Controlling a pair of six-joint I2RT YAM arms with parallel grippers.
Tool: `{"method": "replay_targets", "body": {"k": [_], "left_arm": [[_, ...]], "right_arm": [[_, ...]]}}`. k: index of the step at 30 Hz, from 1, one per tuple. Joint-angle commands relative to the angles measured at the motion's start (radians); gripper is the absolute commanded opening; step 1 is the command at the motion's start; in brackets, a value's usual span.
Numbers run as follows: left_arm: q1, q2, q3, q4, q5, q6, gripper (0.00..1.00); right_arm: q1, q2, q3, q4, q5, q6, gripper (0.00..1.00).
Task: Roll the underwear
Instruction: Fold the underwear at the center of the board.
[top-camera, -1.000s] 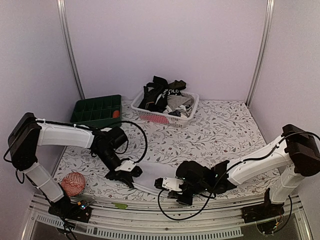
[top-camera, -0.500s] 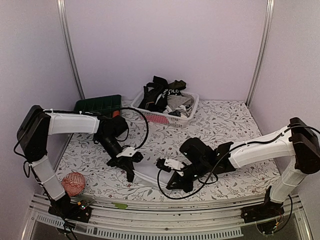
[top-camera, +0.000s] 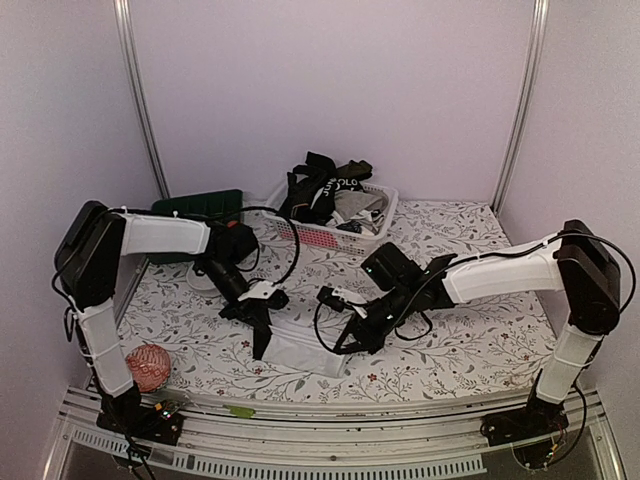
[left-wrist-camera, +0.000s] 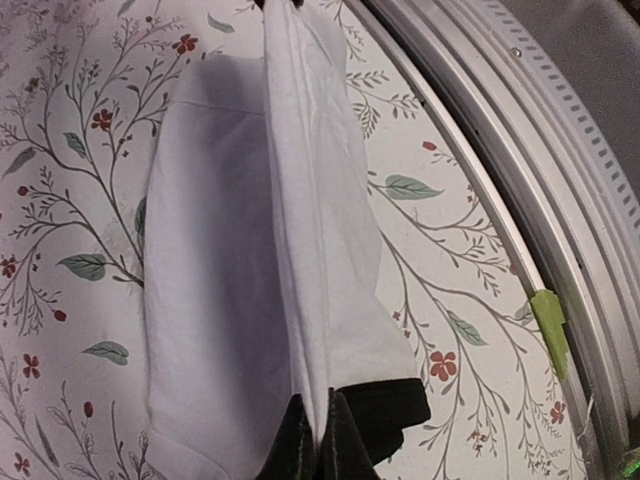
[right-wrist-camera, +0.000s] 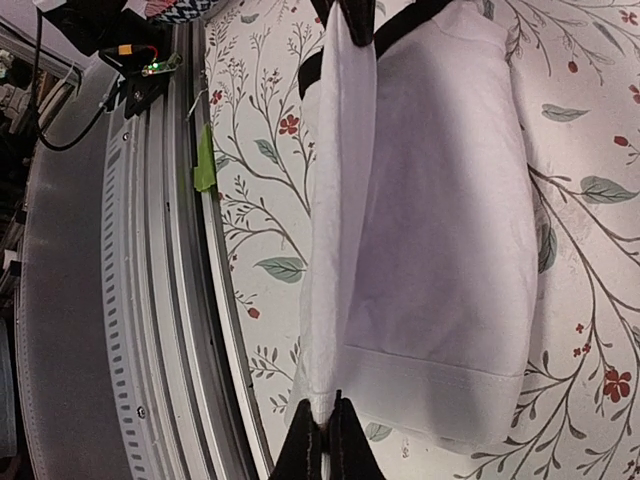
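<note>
Inspection finds one white pair of underwear (top-camera: 300, 352) with a black waistband lying near the front rail of the desk (top-camera: 460, 250), centre, most of it flat on the patterned cover. The left tool (left-wrist-camera: 316, 455) is closed tight on the cloth at the waistband end. The right tool (right-wrist-camera: 322, 450) is closed tight on the opposite hem. Between them a ridge of fabric stands raised off the desk. Further garments sit heaped in the white basket (top-camera: 372, 232) at the far side. Assessment: the work is at the opening fold, the first turn of the roll, with no roll yet formed. The next move calls for both tools to carry the pinched edge over the flat part together, at even height and tension, so the fold lands straight before either lets go.
</note>
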Motion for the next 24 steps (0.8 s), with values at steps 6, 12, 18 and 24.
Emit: {"method": "replay_targets", "body": {"k": [6, 12, 18, 24], "left_arm": [[0.028, 0.083, 0.082, -0.013, -0.051, 0.015, 0.00], [0.049, 0.142, 0.117, 0.002, -0.055, 0.007, 0.00], [0.068, 0.198, 0.171, 0.022, -0.056, -0.039, 0.00], [0.075, 0.186, 0.158, 0.169, -0.112, -0.231, 0.13]], "right_arm": [[-0.065, 0.106, 0.088, -0.100, -0.036, -0.038, 0.00], [-0.106, 0.169, 0.140, -0.119, -0.058, -0.005, 0.00], [-0.113, 0.252, 0.191, -0.150, -0.068, 0.010, 0.00], [-0.114, 0.278, 0.218, -0.194, -0.052, 0.029, 0.00]]}}
